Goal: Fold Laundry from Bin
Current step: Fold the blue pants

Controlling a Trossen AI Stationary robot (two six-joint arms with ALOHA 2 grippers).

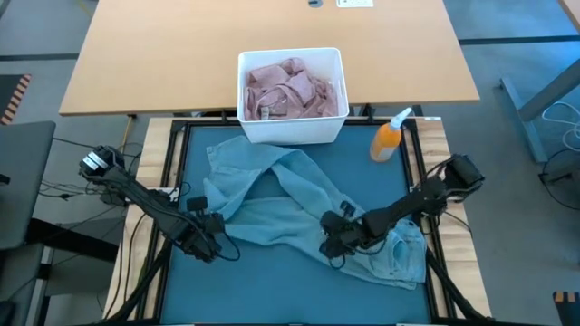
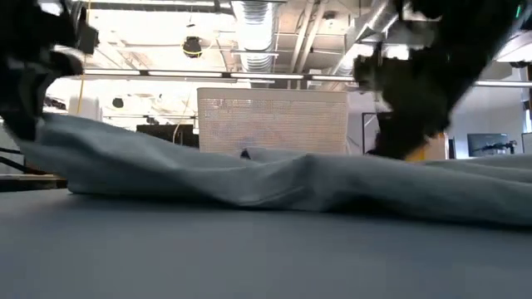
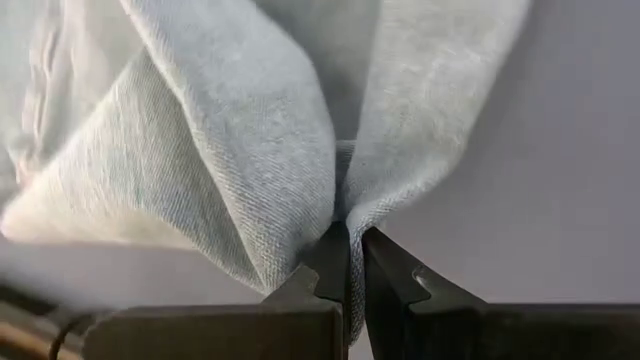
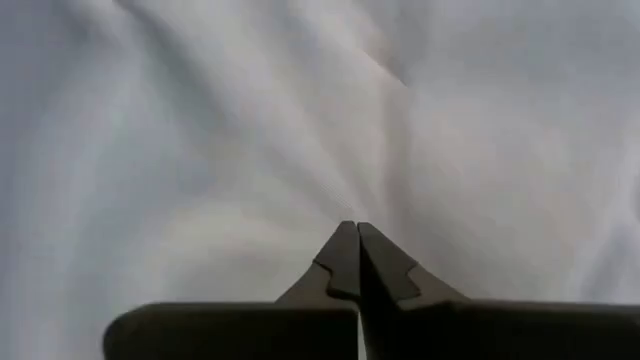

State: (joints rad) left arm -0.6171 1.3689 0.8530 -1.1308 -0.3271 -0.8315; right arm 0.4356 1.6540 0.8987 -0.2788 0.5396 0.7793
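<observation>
Light blue denim jeans [image 1: 281, 195] lie spread and crumpled on the teal mat [image 1: 272, 281]. The white bin [image 1: 292, 129] stands at the mat's far edge with pink laundry [image 1: 290, 89] heaped inside. My left gripper [image 1: 210, 226] is at the jeans' left edge, shut on the cloth. My right gripper [image 1: 337, 237] is just above the jeans' right part, near the waist end [image 1: 399, 258], with its fingers shut. In the low view the jeans [image 2: 274, 178] form a long low ridge, raised at the left. My left gripper pinches a gathered fold of the denim [image 3: 345, 212] at the jeans' left edge between its two fingertips, coming steeply from above. The cloth fans out from the pinch, held up a little off the mat there [image 2: 50, 124]; the rest lies on the mat. My right gripper has its shut fingertips [image 4: 340, 250] just above the denim in the jeans' right part, slanting down from the right. Creases in the cloth [image 4: 350, 205] run toward the tips; how many layers, if any, are caught I cannot tell. The cloth there lies on the mat.
An orange spray bottle [image 1: 388, 138] stands at the mat's far right corner, beside the bin. A wooden table [image 1: 181, 54] lies beyond the bin. Bare mat shows along the near edge [image 2: 249, 249].
</observation>
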